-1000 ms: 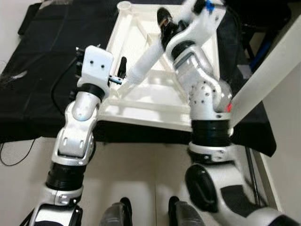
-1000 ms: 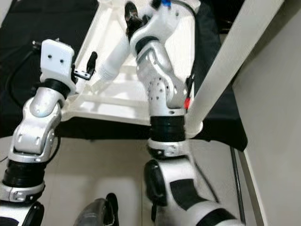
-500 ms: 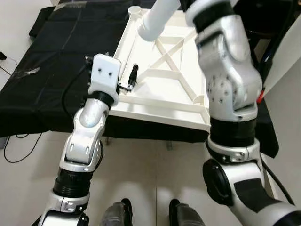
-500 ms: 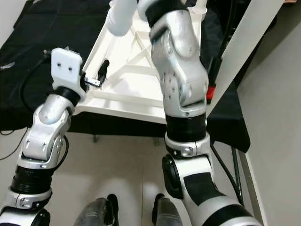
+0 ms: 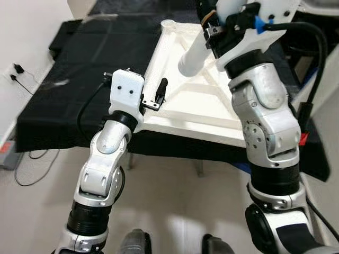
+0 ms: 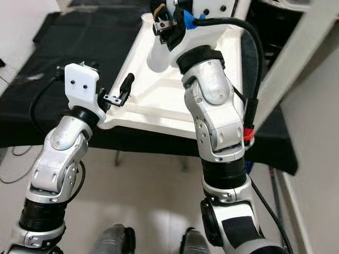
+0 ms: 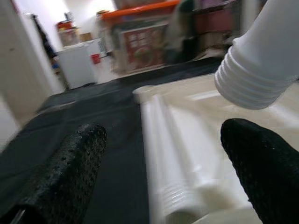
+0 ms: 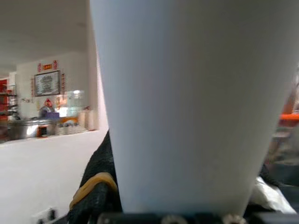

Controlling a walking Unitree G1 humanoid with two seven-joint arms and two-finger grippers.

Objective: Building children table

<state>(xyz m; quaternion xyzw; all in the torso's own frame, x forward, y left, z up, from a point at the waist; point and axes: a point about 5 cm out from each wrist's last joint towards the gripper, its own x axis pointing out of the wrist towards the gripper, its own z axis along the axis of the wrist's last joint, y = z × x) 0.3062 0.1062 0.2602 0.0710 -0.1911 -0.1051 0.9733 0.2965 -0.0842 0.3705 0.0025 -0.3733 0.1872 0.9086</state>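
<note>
The white table top (image 5: 201, 114) lies upside down on a black cloth, with a round leg socket (image 5: 168, 24) at its far left corner. My right gripper (image 5: 214, 32) is shut on a white table leg (image 5: 193, 55) and holds it tilted above the far part of the top, its ribbed end (image 7: 254, 70) pointing down. In the right wrist view the leg (image 8: 187, 107) stands between the black fingers (image 8: 100, 182). My left gripper (image 5: 159, 92) is open at the top's left rim (image 7: 163, 154), its fingers (image 7: 70, 172) spread wide, one to each side of the rim.
The black cloth (image 5: 79, 79) covers the low surface under the table top. A long pale post (image 6: 296, 58) leans at the right, close to my right arm. A wall socket (image 5: 16, 69) and a cable (image 5: 32, 159) are at the left, with pale floor in front.
The view has pulled back and shifted. My right arm swung the leg up off the table top's middle, out over its far part. My left gripper stays by the left rim.
</note>
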